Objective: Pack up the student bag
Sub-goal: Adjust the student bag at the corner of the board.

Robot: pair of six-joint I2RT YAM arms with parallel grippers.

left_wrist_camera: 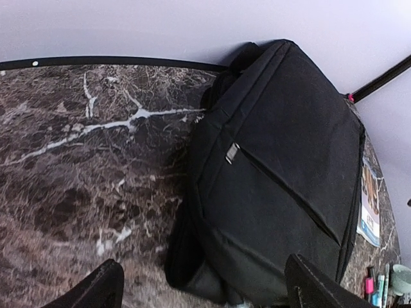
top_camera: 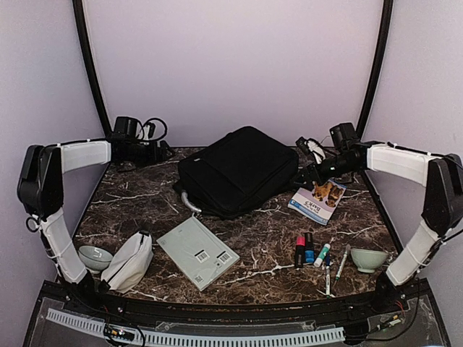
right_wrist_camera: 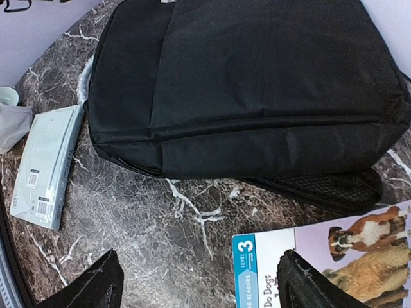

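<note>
Student bag [top_camera: 239, 170] lay flat at far centre of the marble table [top_camera: 130, 210], its far edge near the back wall. Left gripper [left_wrist_camera: 205, 292] sat off the bag's left side, fingers spread wide, holding nothing, with bare marble under it. Right gripper [right_wrist_camera: 202, 285] sat off the bag's right side, also spread and empty, above the dog book [top_camera: 318, 200], which lay just beside the bag's strap. The grey box's far corner lay right up by the bag. Pouch [top_camera: 130, 262], markers [top_camera: 309, 249] and two bowls [top_camera: 95, 256] lined the near edge.
</note>
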